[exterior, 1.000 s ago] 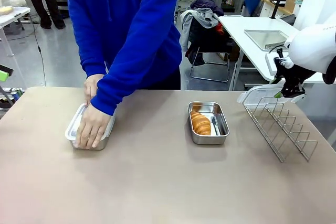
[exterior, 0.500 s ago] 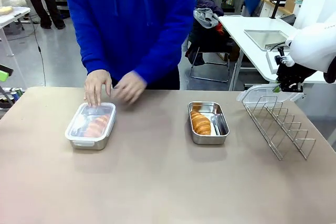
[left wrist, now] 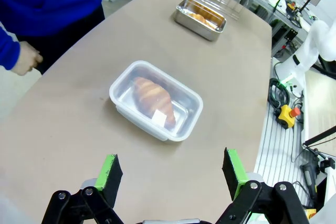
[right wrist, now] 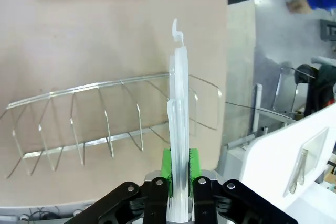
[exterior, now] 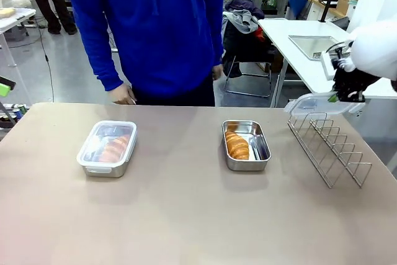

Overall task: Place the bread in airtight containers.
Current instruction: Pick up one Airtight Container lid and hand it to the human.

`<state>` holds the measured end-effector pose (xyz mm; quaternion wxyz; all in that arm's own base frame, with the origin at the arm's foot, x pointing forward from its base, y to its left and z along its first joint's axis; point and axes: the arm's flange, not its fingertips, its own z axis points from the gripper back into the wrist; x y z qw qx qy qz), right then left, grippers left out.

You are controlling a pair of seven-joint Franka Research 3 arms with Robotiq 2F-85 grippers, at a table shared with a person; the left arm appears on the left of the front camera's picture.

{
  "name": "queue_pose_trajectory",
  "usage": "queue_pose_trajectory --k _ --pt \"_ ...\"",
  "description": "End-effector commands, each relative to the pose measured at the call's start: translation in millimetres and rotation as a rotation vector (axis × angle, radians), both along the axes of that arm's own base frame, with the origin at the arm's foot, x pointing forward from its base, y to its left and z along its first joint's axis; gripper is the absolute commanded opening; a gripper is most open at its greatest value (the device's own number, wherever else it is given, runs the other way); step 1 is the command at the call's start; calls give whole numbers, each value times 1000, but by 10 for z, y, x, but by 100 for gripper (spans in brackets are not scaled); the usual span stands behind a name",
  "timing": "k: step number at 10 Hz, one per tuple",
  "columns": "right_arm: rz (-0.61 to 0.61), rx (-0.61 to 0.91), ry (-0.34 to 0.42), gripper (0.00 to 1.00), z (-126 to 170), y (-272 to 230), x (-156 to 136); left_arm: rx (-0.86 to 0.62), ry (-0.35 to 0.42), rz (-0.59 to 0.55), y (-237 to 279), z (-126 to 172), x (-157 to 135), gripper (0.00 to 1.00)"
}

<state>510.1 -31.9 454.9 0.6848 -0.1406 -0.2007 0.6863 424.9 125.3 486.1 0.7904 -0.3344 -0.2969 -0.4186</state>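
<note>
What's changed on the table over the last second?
The person's hands came off the left tin, leaving its clear lid pressed on over the roll; one hand is now back at the table's far edge. The right claw lifted the second lid slightly above the wire rack. The open tin with its roll stayed put.

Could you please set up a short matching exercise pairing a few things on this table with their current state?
Things:
1. left tin
2. middle tin
3. clear lid
4. left gripper

States:
A. open, holding nothing
B. lidded, roll inside
C. pinched in the right gripper above the wire rack
D. uncovered, roll inside

Pairs: 1-B, 2-D, 3-C, 4-A
</note>
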Motion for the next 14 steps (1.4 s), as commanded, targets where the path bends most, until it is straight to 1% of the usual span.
queue_pose_trajectory --k 1,2,3,4,5,6,7,8,9,10,12,14 --pt "-15 7 -73 0 586 7 -235 -1 -10 -18 -3 20 -18 100" --pt "-4 23 -119 0 878 13 -367 -1 -10 -18 -3 20 -18 100" --pt "44 54 -160 0 1160 43 -557 -1 -10 -18 -3 20 -18 100" --pt "140 140 -229 0 1455 126 -798 -1 -10 -18 -3 20 -18 100" --pt "252 210 -291 0 1612 215 -1022 -1 -10 -18 -3 20 -18 100" --pt "351 243 -368 0 1706 310 -1204 -1 -10 -18 -3 20 -18 100" --pt "464 270 -419 0 1744 420 -1365 -1 -10 -18 -3 20 -18 100" --pt "559 288 -452 0 1728 517 -1461 -1 -10 -18 -3 20 -18 100" --pt "658 271 -461 0 1652 628 -1527 -1 -10 -18 -3 20 -18 100" --pt "712 239 -441 0 1568 723 -1521 -1 -10 -18 -3 20 -18 100" --pt "744 185 -414 0 1402 853 -1426 -1 -10 -18 -3 20 -18 100" --pt "745 163 -416 0 1321 940 -1316 -1 -10 -18 -3 20 -18 100"
